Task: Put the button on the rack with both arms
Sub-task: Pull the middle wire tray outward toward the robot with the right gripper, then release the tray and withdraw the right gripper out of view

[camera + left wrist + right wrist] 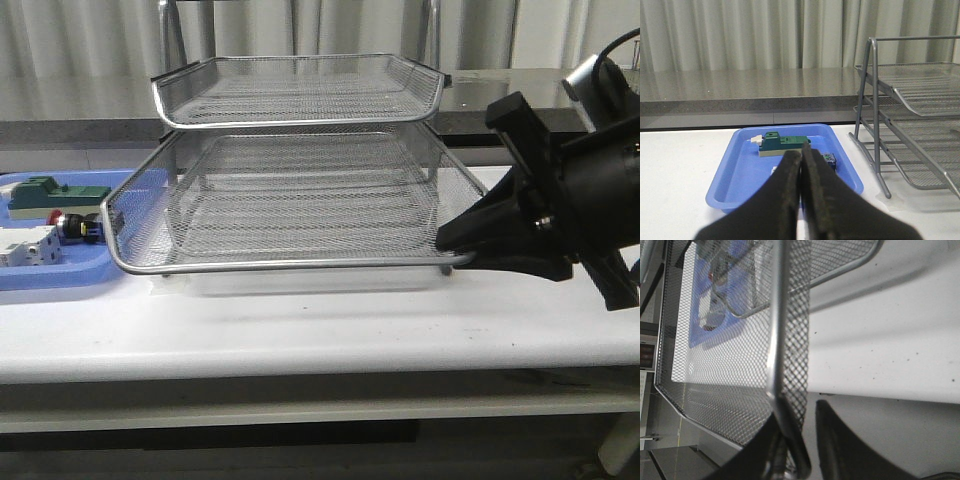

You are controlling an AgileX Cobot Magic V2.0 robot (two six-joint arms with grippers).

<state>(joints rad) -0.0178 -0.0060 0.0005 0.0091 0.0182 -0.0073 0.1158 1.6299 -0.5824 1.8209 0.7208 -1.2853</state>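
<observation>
Matte black right arm point(590, 200), angular housing, small screws, silver wrist camera point(590, 80).

A silver wire-mesh rack point(300, 190) stands on the white table point(320, 330), and at its nine o'clock a blue tray point(30, 275) holds a red-headed button point(70, 226), a green block point(45, 192) and a white block point(25, 246).

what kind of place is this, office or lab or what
Probably a robotics lab or test bench, not a working office. A white table holds only a staged setup: a wire-mesh rack and a blue tray of small electrical parts. Plain curtains close off the background.
</observation>
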